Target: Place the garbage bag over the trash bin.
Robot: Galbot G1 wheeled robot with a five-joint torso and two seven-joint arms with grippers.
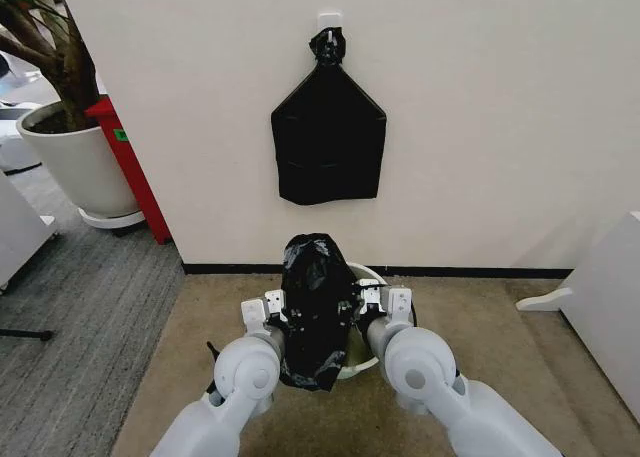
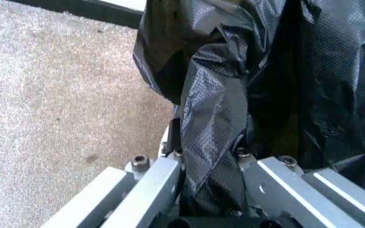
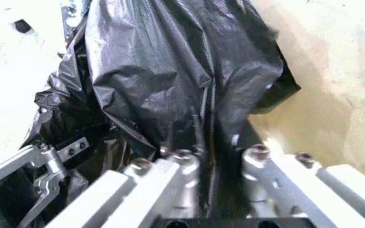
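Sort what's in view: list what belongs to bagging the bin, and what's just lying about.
Part of the job:
- bag, gripped on both sides
- bin, behind and under the bag
- left pincer, shut on the bag
- right pincer, shut on the bag

Just there:
- knotted bundle hanging on the wall
- planter
- red post

The garbage bag [image 1: 314,307] hangs between the 2 grippers, with the left gripper [image 1: 274,310] on its left side and the right gripper [image 1: 367,304] on its right. The trash bin [image 1: 374,277] stands on the carpet [image 1: 470,337] directly behind and under the bag, close to the wall [image 1: 500,117]. On that wall, above the bin, a flat bag bundle [image 1: 328,142] hangs from a hook [image 1: 329,21]. Far off to the left a planter [image 1: 75,162] stands on the floor, with a red panel [image 1: 130,167] just to its right.
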